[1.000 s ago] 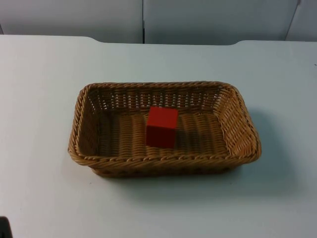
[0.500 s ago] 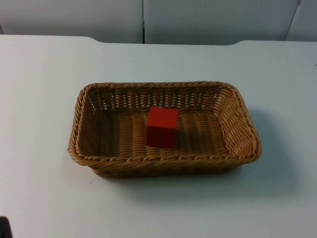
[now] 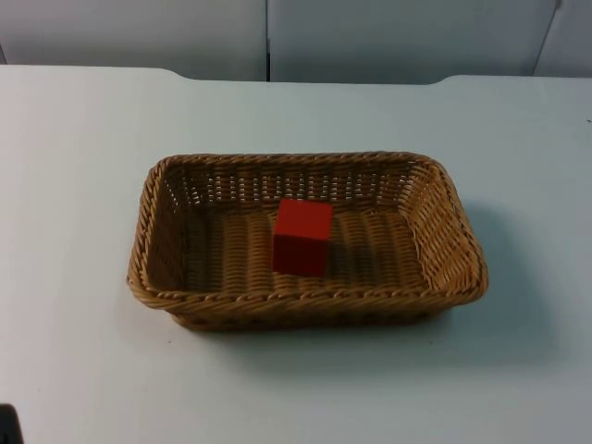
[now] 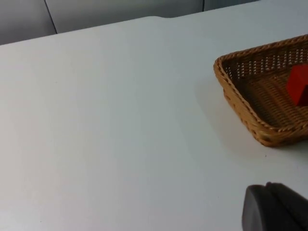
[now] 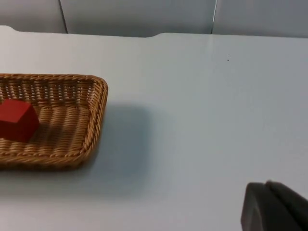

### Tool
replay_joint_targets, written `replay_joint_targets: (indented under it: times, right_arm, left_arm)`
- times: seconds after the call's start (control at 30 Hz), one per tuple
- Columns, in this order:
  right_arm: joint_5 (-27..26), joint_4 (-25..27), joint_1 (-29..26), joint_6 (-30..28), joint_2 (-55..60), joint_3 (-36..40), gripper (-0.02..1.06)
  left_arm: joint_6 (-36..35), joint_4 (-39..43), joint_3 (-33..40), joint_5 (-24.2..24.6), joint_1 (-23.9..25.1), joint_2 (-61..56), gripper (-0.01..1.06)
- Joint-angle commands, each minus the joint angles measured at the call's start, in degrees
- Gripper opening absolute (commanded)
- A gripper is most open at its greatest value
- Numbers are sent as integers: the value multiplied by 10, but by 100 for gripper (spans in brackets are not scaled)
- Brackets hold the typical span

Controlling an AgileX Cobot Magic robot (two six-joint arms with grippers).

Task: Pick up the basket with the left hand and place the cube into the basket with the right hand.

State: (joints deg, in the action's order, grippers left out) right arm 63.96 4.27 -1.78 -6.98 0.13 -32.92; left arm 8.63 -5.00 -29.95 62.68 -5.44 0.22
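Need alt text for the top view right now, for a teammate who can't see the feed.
A red cube sits on the floor of a rectangular woven wicker basket, near its middle. The basket rests flat on the white table, with a grey partition wall behind.

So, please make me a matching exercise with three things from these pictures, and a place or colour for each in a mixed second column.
Things:
1. cube
2. basket
3. partition wall

Descriptions:
A. grey, behind the far edge of the table
B. red, lying on a woven floor
C. brown wicker, standing on the white top

Pairs: 1-B, 2-C, 3-A
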Motion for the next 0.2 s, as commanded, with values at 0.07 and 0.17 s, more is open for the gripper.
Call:
replay_joint_targets:
  times: [0.07, 0.17]
  right_arm:
    - [6, 2, 3, -8, -1, 19, 0]
    - [-19, 16, 3, -8, -1, 35, 0]
  left_arm:
    - [-3, -6, 4, -7, -4, -2, 0]
    - [-3, -6, 4, -7, -4, -2, 0]
